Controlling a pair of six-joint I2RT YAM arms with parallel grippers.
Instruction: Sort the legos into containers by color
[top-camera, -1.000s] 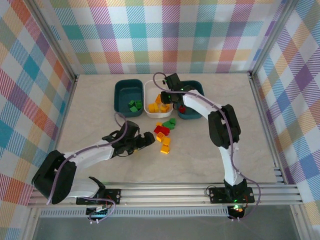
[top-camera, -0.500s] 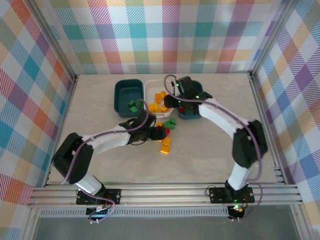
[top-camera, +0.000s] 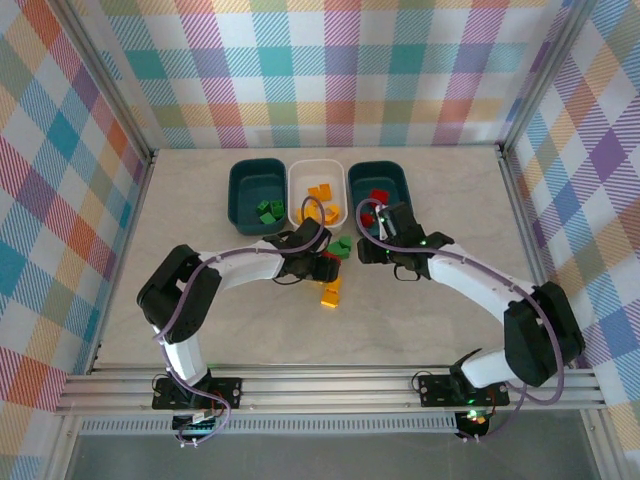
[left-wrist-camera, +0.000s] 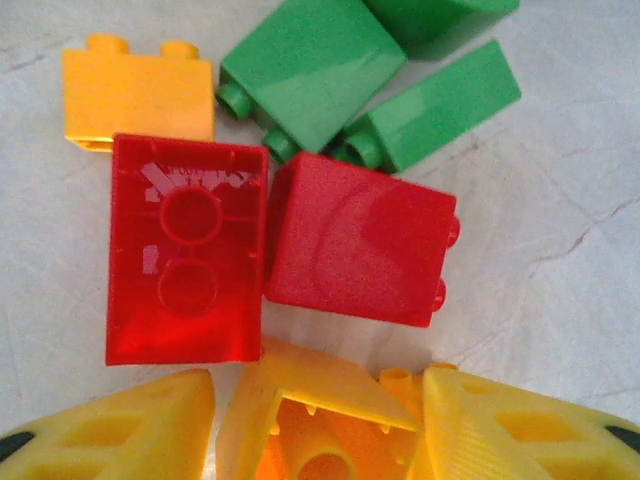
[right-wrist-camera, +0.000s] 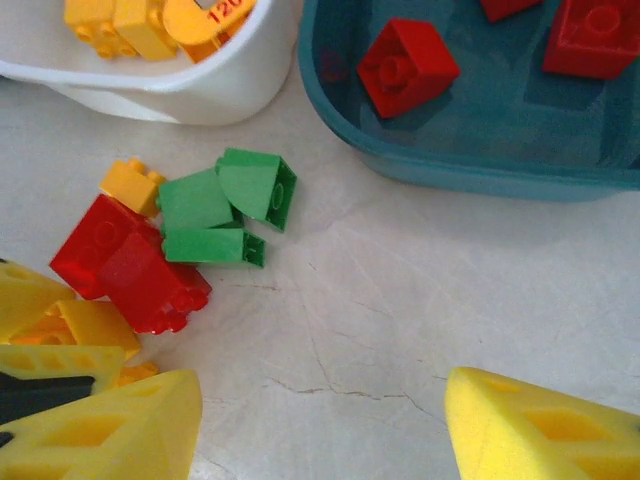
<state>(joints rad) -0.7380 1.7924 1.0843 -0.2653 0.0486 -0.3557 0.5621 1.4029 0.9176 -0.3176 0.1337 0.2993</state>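
A pile of legos (top-camera: 333, 262) lies on the table in front of the containers. My left gripper (left-wrist-camera: 320, 425) is down in the pile, its yellow fingers (left-wrist-camera: 110, 430) closed in on both sides of an orange-yellow lego (left-wrist-camera: 320, 400) that rests on the table. Just beyond it lie two red legos (left-wrist-camera: 185, 260), green legos (left-wrist-camera: 310, 75) and another orange-yellow one (left-wrist-camera: 140, 95). My right gripper (right-wrist-camera: 320, 430) hovers open over bare table, right of the pile and near the right teal bin (right-wrist-camera: 450, 170), which holds red legos (right-wrist-camera: 405, 65).
Three bins stand in a row at the back: the left teal one (top-camera: 240, 190) with green legos (top-camera: 268, 211), the white one (top-camera: 296, 190) with orange-yellow legos (top-camera: 320, 195), and the right teal one (top-camera: 400, 180). Two more orange-yellow legos (top-camera: 330, 291) lie nearer me.
The left arm reached right into the pile and its jaws narrowed around the orange-yellow lego. The right gripper opened over the white bin, then drew back to the table beside the pile.
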